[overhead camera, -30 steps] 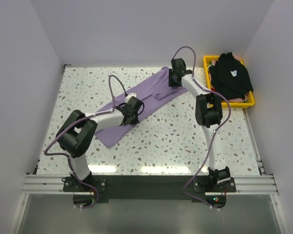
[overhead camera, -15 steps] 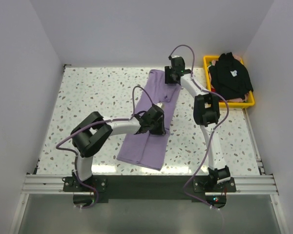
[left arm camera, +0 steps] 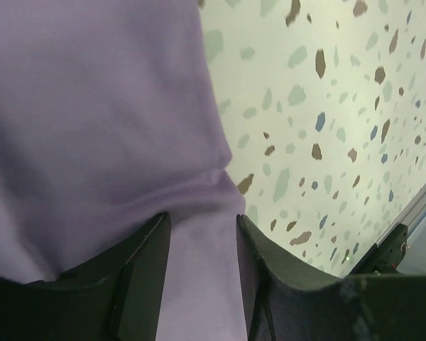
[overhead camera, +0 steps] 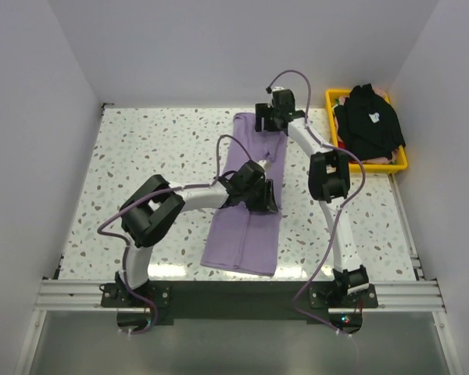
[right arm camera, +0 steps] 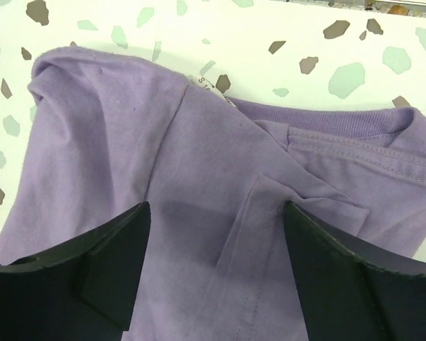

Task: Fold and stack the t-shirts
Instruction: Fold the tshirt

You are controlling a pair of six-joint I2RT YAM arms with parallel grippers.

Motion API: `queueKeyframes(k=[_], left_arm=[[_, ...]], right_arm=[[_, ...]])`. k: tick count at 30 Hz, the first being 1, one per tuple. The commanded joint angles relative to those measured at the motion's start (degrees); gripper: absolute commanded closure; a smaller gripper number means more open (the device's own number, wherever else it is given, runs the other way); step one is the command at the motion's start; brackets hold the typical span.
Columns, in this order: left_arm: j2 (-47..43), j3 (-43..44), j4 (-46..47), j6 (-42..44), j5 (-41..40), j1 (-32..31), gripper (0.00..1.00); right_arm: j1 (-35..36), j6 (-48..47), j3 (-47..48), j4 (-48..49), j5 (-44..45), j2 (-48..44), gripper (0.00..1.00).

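Observation:
The lavender t-shirt [overhead camera: 246, 234] lies folded into a long strip on the table, running from the far middle toward the near edge. My left gripper [overhead camera: 259, 197] hovers over the strip's right edge. In the left wrist view its jaws [left arm camera: 202, 220] stand apart, and the cloth [left arm camera: 92, 128] lies flat beneath them. My right gripper [overhead camera: 267, 121] is at the far end. It is wide open [right arm camera: 216, 207] just above the collar and shoulder of the shirt [right arm camera: 199, 142]. The black t-shirt [overhead camera: 367, 121] with a small white mark is heaped in the basket.
A yellow basket [overhead camera: 399, 166] stands at the far right corner of the speckled table [overhead camera: 141, 156]. White walls close in the left, far and right sides. A metal rail [overhead camera: 234, 293] runs along the near edge by the arm bases.
The lavender shirt swung from a diagonal to lying lengthwise toward the near edge. My left gripper moved right with it, and both grippers opened and let go of the cloth.

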Motion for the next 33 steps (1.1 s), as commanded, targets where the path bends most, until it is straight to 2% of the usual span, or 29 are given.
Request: queueKeyframes(k=[1,8,12,18,21,28,33], left_arm=[[-5.11,1.82,0.30,2.60,1.04,4.16,0.53],[-14.08,-0.91,-3.99,6.29,-5.81,11.10,0.50],[-15.05,-1.08,-4.80,6.99,-5.81,15.15,0.50],[-14.87,0.32,-5.58,7.70,-5.90,18.22,0.50],[-15.57,0.23,-5.41,7.96,-5.64,19.28,0.50],[-17.59,-1.69,-5.23,8.05,-4.85,20.34,0.50],[-19.70,-4.68,-4.18,7.52,-4.85,20.60,0.50]], right_arm=[[0.25,0.99,2.46,1.08,-0.05,-6.77,0.20],[0.34,7.82,-3.42,-2.61,3.64,-17.66,0.18],[2.70,10.74,-15.44,-4.45,6.79,-23.90,0.20],[6.92,12.15,-23.72,-7.27,14.53,-26.20,0.28],[9.56,12.33,-25.67,-8.23,17.87,-25.59,0.29],[10.36,13.64,-22.43,-12.01,20.08,-18.93,0.29],[10.27,12.86,-15.22,-15.88,19.73,-12.68,0.29]])
